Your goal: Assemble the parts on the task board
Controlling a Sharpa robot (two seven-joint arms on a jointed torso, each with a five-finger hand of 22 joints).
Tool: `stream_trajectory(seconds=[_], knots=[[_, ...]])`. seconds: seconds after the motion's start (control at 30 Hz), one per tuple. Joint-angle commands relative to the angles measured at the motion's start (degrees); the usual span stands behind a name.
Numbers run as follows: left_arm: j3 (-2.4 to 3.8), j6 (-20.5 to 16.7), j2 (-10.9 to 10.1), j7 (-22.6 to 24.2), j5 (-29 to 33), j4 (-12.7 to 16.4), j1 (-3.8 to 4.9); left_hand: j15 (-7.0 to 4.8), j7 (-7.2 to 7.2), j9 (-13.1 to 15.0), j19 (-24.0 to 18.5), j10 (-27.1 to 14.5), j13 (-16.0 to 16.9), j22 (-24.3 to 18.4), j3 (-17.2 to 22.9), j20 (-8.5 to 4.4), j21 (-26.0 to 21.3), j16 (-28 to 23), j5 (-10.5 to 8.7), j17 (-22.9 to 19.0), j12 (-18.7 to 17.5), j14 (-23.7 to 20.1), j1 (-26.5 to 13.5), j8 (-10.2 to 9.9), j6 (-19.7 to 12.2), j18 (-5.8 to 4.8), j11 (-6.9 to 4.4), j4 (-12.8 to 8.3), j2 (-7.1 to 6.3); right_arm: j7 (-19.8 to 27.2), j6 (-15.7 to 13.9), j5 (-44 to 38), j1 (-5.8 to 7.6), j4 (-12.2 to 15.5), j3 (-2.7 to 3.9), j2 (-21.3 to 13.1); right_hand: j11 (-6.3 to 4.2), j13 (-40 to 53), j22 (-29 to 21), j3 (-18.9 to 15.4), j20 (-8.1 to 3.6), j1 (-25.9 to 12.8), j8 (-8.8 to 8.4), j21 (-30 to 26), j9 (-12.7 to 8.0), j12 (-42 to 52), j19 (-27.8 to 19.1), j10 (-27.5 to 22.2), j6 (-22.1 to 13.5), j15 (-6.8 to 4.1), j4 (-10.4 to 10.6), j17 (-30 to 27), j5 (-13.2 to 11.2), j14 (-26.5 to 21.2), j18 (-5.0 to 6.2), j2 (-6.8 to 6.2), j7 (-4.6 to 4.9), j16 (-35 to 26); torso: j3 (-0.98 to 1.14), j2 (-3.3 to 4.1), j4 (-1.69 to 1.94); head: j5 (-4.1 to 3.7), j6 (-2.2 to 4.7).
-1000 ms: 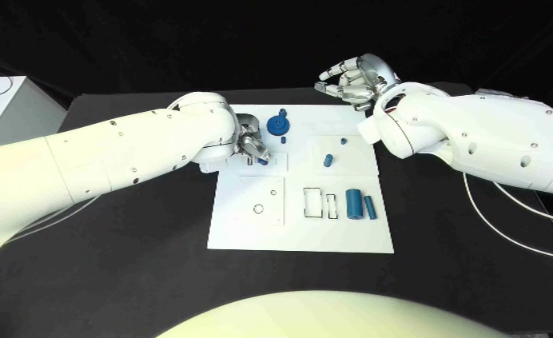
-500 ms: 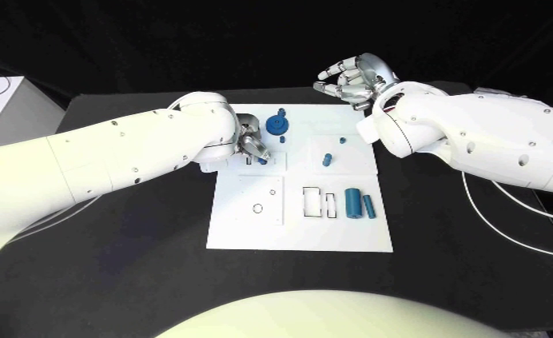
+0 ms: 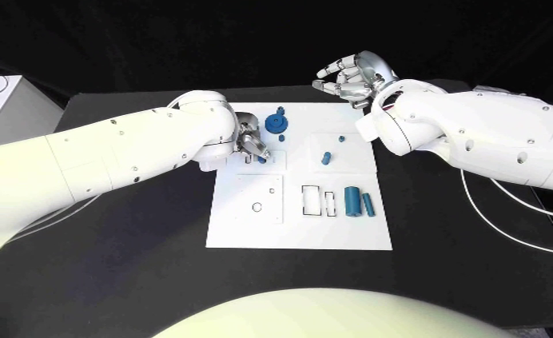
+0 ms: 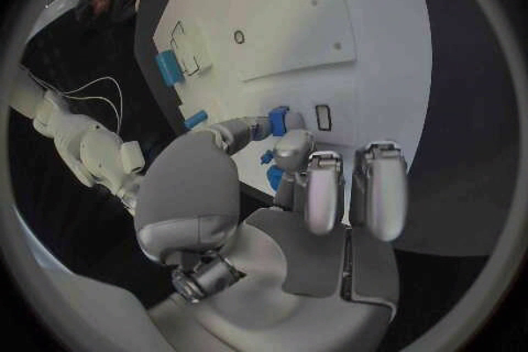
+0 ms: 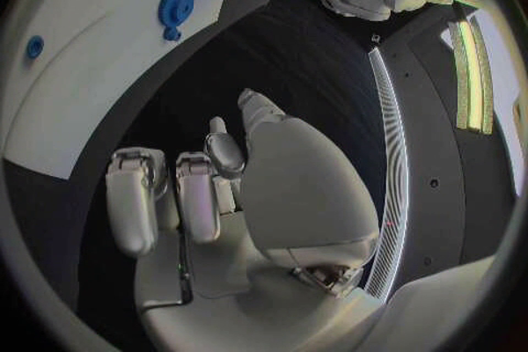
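Blue is the small part (image 4: 277,121) pinched between the left hand's (image 3: 250,146) fingertips (image 4: 289,145), held low over the far-left region of the white task board (image 3: 300,230), and this is the relation the coming move turns on: in the left wrist view a small dark-outlined rectangular slot (image 4: 322,116) lies just beside the held piece, on the side away from the palm, so the part probably has only a short way to travel before it can be seated. Whether the piece already touches the board cannot be told. The long axis of the slot appears to run roughly along the line of the fingers, so little turning of the wrist seems needed. The left hand is plainly the nearer one; the right hand (image 3: 352,81) hangs raised beyond the board's far-right corner, well apart from every part, its fingers curled loosely inward around nothing. On the board, the blue gear (image 3: 278,124) stands near the far edge just beside the left hand, a small blue peg (image 3: 328,158) lies toward the middle right, and 2 blue cylinders (image 3: 360,204) lie side by side on the right next to 2 outlined rectangular recesses (image 3: 320,202), all on the white surface (image 3: 138,274). Most of the assembly looks not yet done.
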Motion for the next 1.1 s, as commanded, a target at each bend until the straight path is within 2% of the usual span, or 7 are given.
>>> stream_trajectory(seconds=[0.03,0.23,0.47,0.73,0.97,1.1], knots=[[-0.17,2.06,0.16,0.11,0.60,0.10,-0.28,-0.45,-2.36,-0.09,0.42,0.32,0.04,5.63,5.35,-0.02,0.15,0.25,-0.14,15.10,0.15,5.86,-0.64,0.05,2.17,-0.37,-0.04,-5.94,-0.16,0.40,0.78,-0.56,-0.03,0.04,0.01,-0.01,0.05,-0.05,10.57,0.45,0.38,-0.56,-0.13,-0.18,-0.09,-0.07,3.86,-0.43,-0.38,0.29,-0.03,9.40,0.18,4.63,0.22,0.02,0.17,-0.33,-0.02,-0.03,0.00,-0.02,-0.05],[-0.18,2.26,0.06,0.07,0.64,-0.05,-0.28,-0.63,-2.69,-0.32,0.46,0.31,0.10,5.67,1.81,-0.19,0.09,0.25,-0.43,15.10,0.15,5.86,-1.93,-0.13,2.50,-0.39,-0.26,-4.24,-0.97,0.42,0.72,-0.56,-0.03,0.04,0.01,-0.08,0.05,-0.13,10.45,0.54,0.39,-0.68,-0.11,-0.34,-0.10,-0.10,3.80,-0.51,-0.39,0.29,-0.03,9.28,0.15,4.60,0.26,-0.01,0.18,-0.39,-0.05,-0.04,0.02,0.00,0.00],[-0.19,2.07,-0.03,0.05,0.65,-0.36,-0.29,-0.70,-2.77,-0.65,0.49,0.15,0.07,5.69,-1.96,-0.28,0.04,0.25,-0.81,15.10,0.12,5.86,-3.03,-0.36,2.95,-0.39,-0.32,-1.95,-1.14,0.44,0.69,-0.56,-0.03,0.04,0.01,-0.12,0.05,-0.22,10.39,0.55,0.39,-0.72,-0.11,-0.43,-0.11,-0.17,3.77,-0.60,-0.40,0.29,-0.03,9.18,0.13,4.57,0.28,-0.02,0.18,-0.44,-0.08,-0.02,-0.01,-0.03,0.06],[-0.17,1.55,-0.14,0.07,0.56,-0.74,-0.29,-0.69,-2.72,-0.94,0.54,0.02,0.11,5.75,-6.07,-0.32,0.00,0.25,-0.96,15.10,0.14,5.86,-3.74,-0.60,3.32,-0.40,-0.28,0.88,-0.67,0.46,0.76,-0.53,-0.04,0.05,0.00,-0.17,0.06,-0.22,10.39,0.58,0.39,-0.89,-0.10,-0.43,-0.12,-0.15,3.77,-0.60,-0.42,0.29,0.01,9.10,-0.02,4.55,0.28,-0.06,0.18,-0.48,-0.06,-0.01,-0.03,-0.05,0.14],[-0.15,1.20,-0.30,0.12,0.51,-0.74,-0.31,-0.66,-2.68,-1.09,0.59,0.00,0.23,5.82,-9.21,-0.31,-0.01,0.25,-1.05,15.10,0.23,5.86,-4.04,-0.74,3.50,-0.42,-0.24,2.76,-0.82,0.45,0.87,-0.52,-0.07,0.05,0.00,-0.20,0.06,-0.24,10.37,0.60,0.39,-1.01,-0.09,-0.45,-0.13,-0.16,3.76,-0.63,-0.43,0.30,0.03,9.06,-0.14,4.54,0.28,-0.08,0.19,-0.51,-0.05,-0.02,-0.01,-0.13,0.17],[-0.14,1.06,-0.41,0.14,0.47,-0.67,-0.32,-0.66,-2.67,-1.21,0.57,-0.04,0.26,5.79,-12.39,-0.30,-0.06,0.25,-1.23,15.10,0.24,5.86,-3.98,-0.87,3.62,-0.40,-0.22,4.35,-1.31,0.46,0.95,-0.52,-0.10,0.04,0.00,-0.22,0.06,-0.24,10.37,0.60,0.39,-1.01,-0.09,-0.45,-0.13,-0.16,3.76,-0.63,-0.43,0.30,0.03,9.06,-0.14,4.54,0.28,-0.08,0.19,-0.51,-0.04,-0.04,-0.04,-0.16,0.20]])
